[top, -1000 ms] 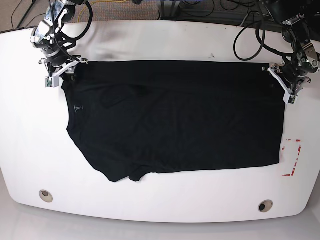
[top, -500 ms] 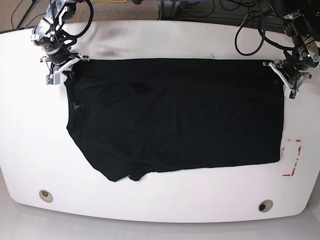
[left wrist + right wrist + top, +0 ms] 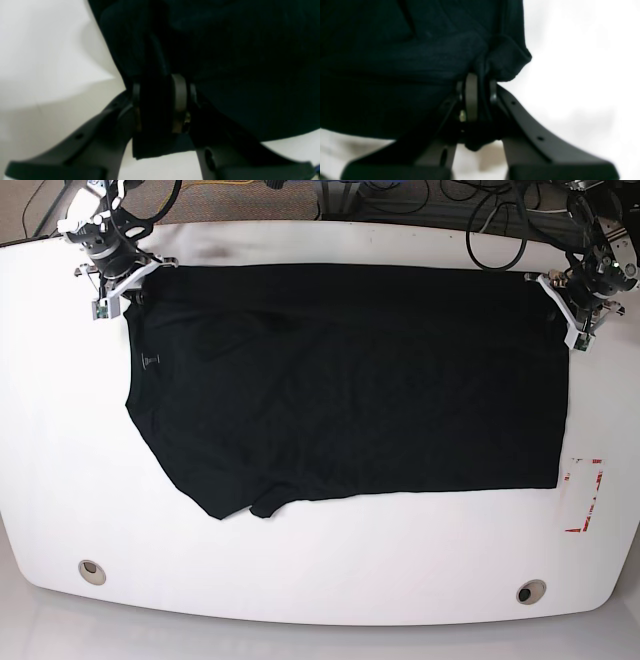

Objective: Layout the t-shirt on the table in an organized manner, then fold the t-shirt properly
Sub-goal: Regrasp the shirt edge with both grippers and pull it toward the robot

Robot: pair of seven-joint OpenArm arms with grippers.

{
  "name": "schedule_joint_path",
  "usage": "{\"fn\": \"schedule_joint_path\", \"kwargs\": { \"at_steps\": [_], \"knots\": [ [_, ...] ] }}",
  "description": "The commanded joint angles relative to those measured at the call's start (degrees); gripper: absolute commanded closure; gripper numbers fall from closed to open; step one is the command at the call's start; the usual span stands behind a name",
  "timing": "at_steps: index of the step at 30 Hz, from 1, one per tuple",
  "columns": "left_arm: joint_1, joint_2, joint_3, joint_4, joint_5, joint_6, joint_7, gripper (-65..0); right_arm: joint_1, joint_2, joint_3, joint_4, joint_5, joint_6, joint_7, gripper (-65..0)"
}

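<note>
1. The t-shirt (image 3: 350,385) lies spread across the table (image 3: 320,580), reaching from near the far edge down past the middle. Its neck end is toward the base view's left, and its hem runs along the right.
2. The cloth looks mostly flat, though the lower left edge slants and ends in a small bunched fold, so the layout seems not yet tidy.
3. The right gripper (image 3: 480,96) has its jaws pinched together on the far corner at the neck end, with a roll of fabric bulging just past them.
4. The left gripper (image 3: 160,105) is clamped on the far corner of the hem end, a thick fold of cloth between the jaws.
5. Holding both far corners likely keeps that edge taut and straight, so the body can be drawn smooth.
6. A red-marked rectangle (image 3: 585,495) sits just beside the hem's near corner.
</note>
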State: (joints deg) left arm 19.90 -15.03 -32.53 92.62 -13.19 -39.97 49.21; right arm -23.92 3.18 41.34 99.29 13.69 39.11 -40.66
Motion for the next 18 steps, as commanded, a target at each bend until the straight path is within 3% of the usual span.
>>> {"fn": "schedule_joint_path", "kwargs": {
  "at_steps": [1,18],
  "knots": [
    [2.6,-0.8,-0.2,0.1,2.7,0.0,4.2,-12.8,-1.9,0.5,1.1,2.2,-0.6,0.1,0.1,-2.4],
    [6.3,-1.7,-2.6,0.4,2.7,0.0,4.2,-13.3,-5.5,0.6,1.4,4.4,-1.0,0.0,0.1,-4.3]
  ]
}}
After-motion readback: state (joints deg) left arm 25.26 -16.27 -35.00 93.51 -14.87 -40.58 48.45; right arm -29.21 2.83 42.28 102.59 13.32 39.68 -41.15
